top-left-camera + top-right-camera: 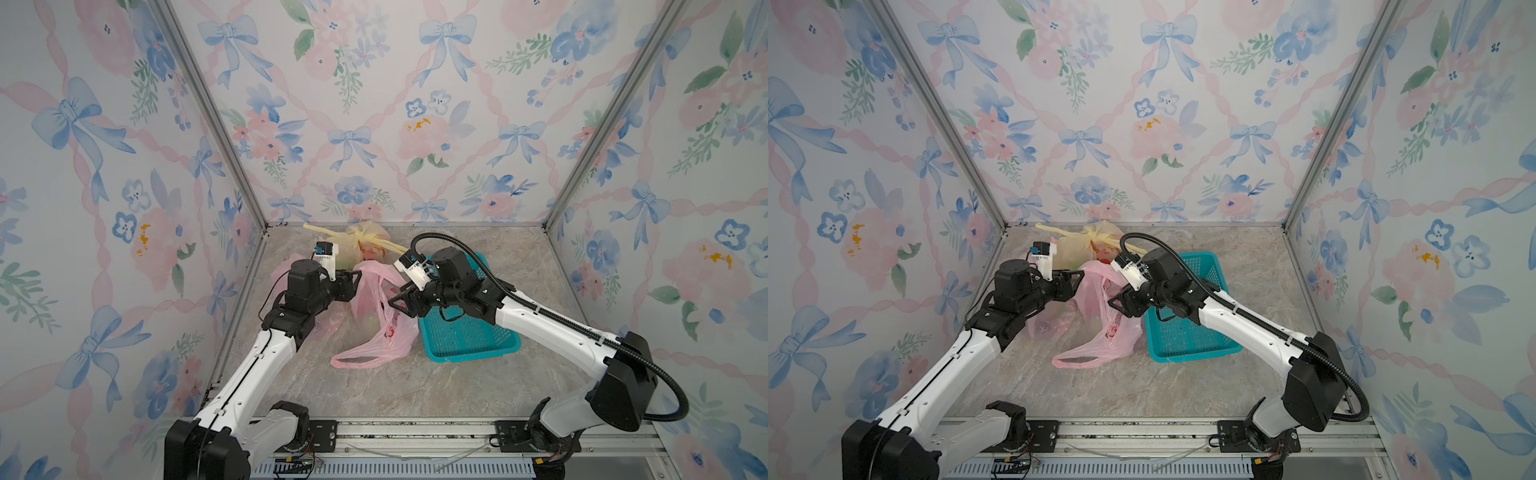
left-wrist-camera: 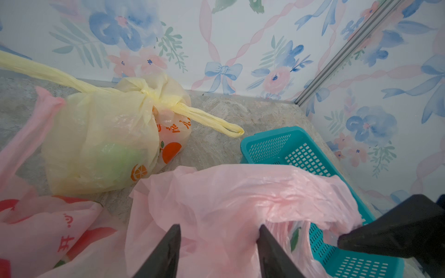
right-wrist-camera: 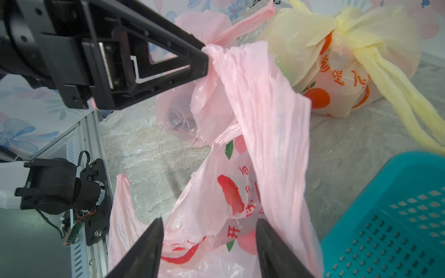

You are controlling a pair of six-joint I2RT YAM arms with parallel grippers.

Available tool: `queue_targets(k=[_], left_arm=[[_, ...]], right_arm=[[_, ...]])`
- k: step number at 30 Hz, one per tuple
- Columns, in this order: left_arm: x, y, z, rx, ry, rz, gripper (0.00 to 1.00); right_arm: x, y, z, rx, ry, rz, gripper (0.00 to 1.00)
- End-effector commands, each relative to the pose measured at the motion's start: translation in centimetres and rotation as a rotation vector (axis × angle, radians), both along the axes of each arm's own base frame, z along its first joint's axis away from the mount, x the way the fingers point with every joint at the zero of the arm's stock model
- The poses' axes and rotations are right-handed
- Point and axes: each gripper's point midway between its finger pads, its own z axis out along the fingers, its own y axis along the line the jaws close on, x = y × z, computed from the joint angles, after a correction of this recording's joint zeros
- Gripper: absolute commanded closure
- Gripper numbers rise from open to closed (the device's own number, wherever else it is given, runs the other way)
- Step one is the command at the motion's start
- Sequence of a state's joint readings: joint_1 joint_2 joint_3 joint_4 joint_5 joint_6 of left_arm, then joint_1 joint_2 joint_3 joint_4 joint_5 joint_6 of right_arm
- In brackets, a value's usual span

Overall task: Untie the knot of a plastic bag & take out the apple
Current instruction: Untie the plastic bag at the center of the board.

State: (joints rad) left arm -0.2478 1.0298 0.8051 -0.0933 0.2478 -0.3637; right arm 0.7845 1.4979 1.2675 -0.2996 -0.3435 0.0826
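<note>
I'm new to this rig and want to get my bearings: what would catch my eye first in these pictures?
First the loud wallpaper of flowers and bows on every wall. Next, mid-table, a crumpled pink bag bunched up between the left gripper and the right gripper, both with fingers apart. A knotted yellow bag sits behind it near the back wall, and a teal basket lies under the right arm.

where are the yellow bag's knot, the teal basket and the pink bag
yellow bag's knot (image 2: 148, 92), left wrist view, on the tied centre
teal basket (image 1: 473, 353), a top view, on its near wall
pink bag (image 1: 370, 297), a top view, on its crumpled middle
</note>
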Motion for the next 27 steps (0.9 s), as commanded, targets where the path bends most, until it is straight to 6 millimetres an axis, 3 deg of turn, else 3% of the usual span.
queue_targets(k=[1, 8, 12, 17, 19, 25, 27], left_arm=[[-1.4, 1.0, -0.3, 0.019, 0.026, 0.027, 0.45], [-3.1, 1.1, -0.3, 0.015, 0.043, 0.012, 0.40], [-4.0, -0.1, -0.8, -0.036, 0.085, -0.055, 0.43], [-4.9, -2.0, -2.5, -0.056, 0.145, -0.105, 0.42], [-5.4, -2.9, -4.3, -0.065, 0.190, -0.135, 0.41], [-5.1, -4.3, -4.7, -0.122, 0.175, -0.167, 0.38], [-4.7, -4.2, -5.3, -0.112, 0.186, -0.154, 0.38]], right_arm=[[-0.7, -0.5, 2.7, 0.037, -0.010, -0.008, 0.39], [-4.0, 0.8, 2.3, 0.001, 0.041, 0.091, 0.43], [-4.7, 1.2, 1.9, -0.011, 0.084, 0.109, 0.44], [-3.6, 1.9, 0.4, -0.056, 0.117, 0.071, 0.44], [-2.3, 2.1, -0.3, -0.080, 0.118, 0.025, 0.44], [0.3, 2.2, -1.3, -0.131, 0.102, -0.063, 0.44], [1.1, 2.4, -2.9, -0.177, 0.106, -0.080, 0.44]])
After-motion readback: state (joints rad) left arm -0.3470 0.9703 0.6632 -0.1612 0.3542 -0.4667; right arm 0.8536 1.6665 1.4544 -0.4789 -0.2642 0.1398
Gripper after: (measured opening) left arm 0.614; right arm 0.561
